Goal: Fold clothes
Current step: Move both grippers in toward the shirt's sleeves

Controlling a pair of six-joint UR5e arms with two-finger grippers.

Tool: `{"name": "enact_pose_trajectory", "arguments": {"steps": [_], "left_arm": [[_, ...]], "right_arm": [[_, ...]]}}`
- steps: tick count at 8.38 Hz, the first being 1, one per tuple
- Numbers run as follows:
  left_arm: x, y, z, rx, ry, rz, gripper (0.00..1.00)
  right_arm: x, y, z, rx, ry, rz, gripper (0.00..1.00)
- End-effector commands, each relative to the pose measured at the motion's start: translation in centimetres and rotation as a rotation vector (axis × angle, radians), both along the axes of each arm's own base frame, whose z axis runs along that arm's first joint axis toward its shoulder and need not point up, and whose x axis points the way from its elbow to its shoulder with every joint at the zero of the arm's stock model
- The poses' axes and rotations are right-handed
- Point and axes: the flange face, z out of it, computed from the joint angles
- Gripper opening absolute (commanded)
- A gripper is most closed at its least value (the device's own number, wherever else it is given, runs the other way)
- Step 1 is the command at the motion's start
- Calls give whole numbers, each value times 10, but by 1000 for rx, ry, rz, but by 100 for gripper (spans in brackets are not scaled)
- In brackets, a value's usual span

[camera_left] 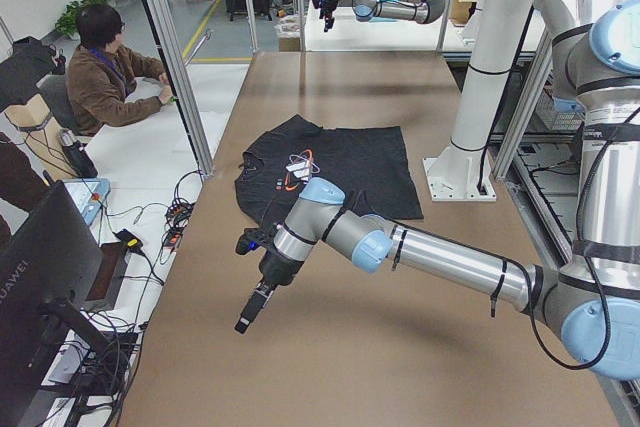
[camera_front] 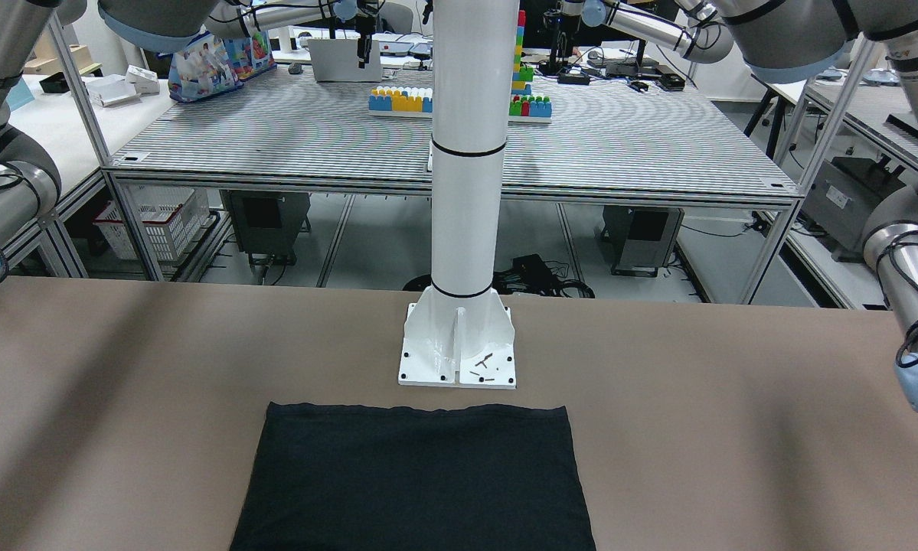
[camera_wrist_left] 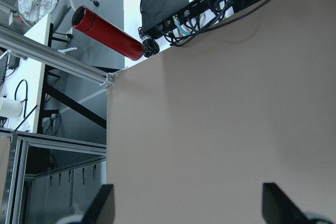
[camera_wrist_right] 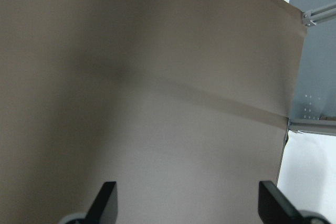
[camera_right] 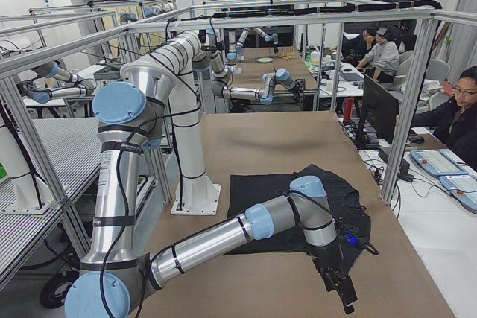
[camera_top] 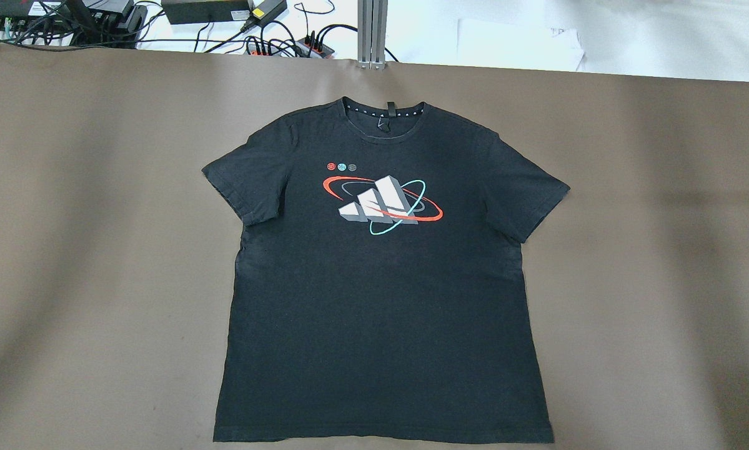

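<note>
Black cotton-like fabric lay spread flat at the middle of the brown tabletop [camera_top: 99, 250]: a short-sleeved black T-shirt [camera_top: 380, 300], front side up and unfolded. In the overhead view its collar [camera_top: 383, 115] pointed to 12 o'clock and its straight hem [camera_top: 380, 437] to 6 o'clock, with the sleeves splayed toward 10 and 2 o'clock. A white three-stripe logo [camera_top: 379, 203], ringed by red and turquoise loops, sat on the chest.

In the front-facing view the base of the white pillar [camera_front: 466, 153] stood at 12 o'clock from the hem, near it but apart.

The left gripper [camera_wrist_left: 190, 205] hung over bare tabletop with its two fingers [camera_wrist_left: 104, 205] spread wide and nothing between them. In the left-side view it was at about 7 o'clock from the shirt, clear of the cloth. A red flask [camera_wrist_left: 107, 32] lay beyond the tabletop's edge at 11 o'clock in the left wrist view.

The right gripper [camera_wrist_right: 186, 203] was likewise wide and empty over plain tabletop. In the right-side view it was at about 5 o'clock from the shirt, just past a sleeve.
</note>
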Motion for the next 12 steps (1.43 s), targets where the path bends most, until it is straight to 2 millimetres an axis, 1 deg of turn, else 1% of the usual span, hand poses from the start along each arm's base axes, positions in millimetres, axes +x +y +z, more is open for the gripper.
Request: {"name": "enact_pose_trajectory", "arguments": {"steps": [1,2,3,4,5,7,8,9,10,12], "left_arm": [[1,-2,1,1,3,4,100],[1,-6,-1,1,2,3,100],[2,-9,3,-12,-3,-4,100],[3,-22,5,-20,-4,-9,100],[2,-14,17,-31,-7,-11,100],[-1,-11,16,-14,-2,0,100],[-2,-5,13,-6,0,2,100],[0,-6,16,-11,0,4,100],[1,-5,12,-5,2,8,100],[13,-3,8,-14,105,55,100]], "right_arm": [[-1,-3,-3,8,10,-1,94],[-1,-4,-2,2,9,-2,94],[-1,-2,-3,0,6,-3,94],[1,2,0,-5,4,7,94],[1,6,-2,2,2,9,94],[0,7,-4,8,0,0,94],[0,7,-13,28,-1,-2,94],[0,8,-20,43,-2,-2,94],[0,8,-21,43,-4,-1,94],[-4,5,-20,35,-7,1,94]]}}
